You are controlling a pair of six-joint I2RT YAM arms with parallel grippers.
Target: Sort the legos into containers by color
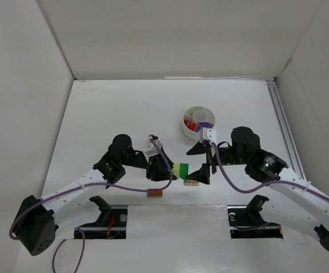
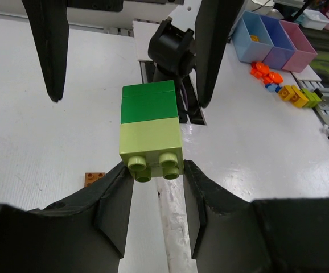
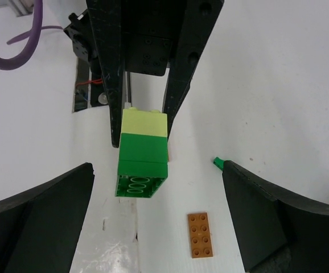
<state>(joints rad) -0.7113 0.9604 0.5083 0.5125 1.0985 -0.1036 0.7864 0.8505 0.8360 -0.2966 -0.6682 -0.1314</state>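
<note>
My left gripper is shut on the yellow-green brick of a small stack, held above the table. Dark green bricks form the stack's far end. That stack hangs between the two arms. My right gripper stands wide open, its fingers either side of the green end without touching it. An orange-brown plate lies on the table under the stack. The white dish sits behind the right gripper, with red and purple legos in its sections.
A second orange-brown plate lies near the front edge by the left arm. A tiny green piece rests on the table, well below my right gripper. White walls enclose the table on three sides. Coloured bins and loose bricks sit off to the side.
</note>
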